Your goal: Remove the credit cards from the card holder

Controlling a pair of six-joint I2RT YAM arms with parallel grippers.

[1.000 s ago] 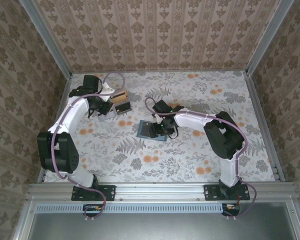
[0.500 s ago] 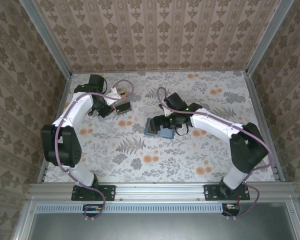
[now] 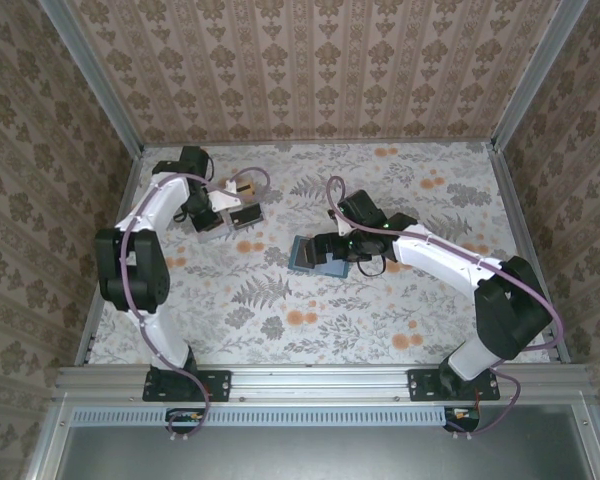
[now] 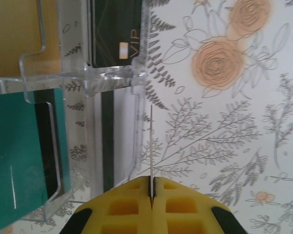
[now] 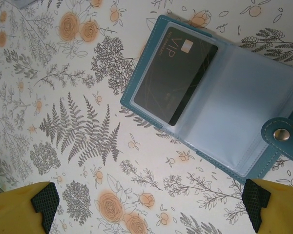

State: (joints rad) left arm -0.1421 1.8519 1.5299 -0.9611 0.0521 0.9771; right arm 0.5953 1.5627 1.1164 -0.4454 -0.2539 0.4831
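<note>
Card holder (image 5: 234,105): lies open and flat on the table (image 5: 63,122), clear sleeves facing up, snap tab at one edge.
Dark card (image 5: 178,78): sits in one sleeve of the holder; where the slot mouth lies cannot be told.
Handling, judged: the card is light, stiff and slick, and its thin edge offers little purchase. The holder is soft and likely to slide or lift with it. Pinch the card's short end and pin the holder.
Right tool (image 5: 149,207): fingers wide apart, empty, over the holder.
Left tool (image 4: 151,192): fingers together, clamped on an edge-on card (image 4: 151,146) beside the clear stand (image 4: 112,73), which holds a teal card (image 4: 19,146).
</note>
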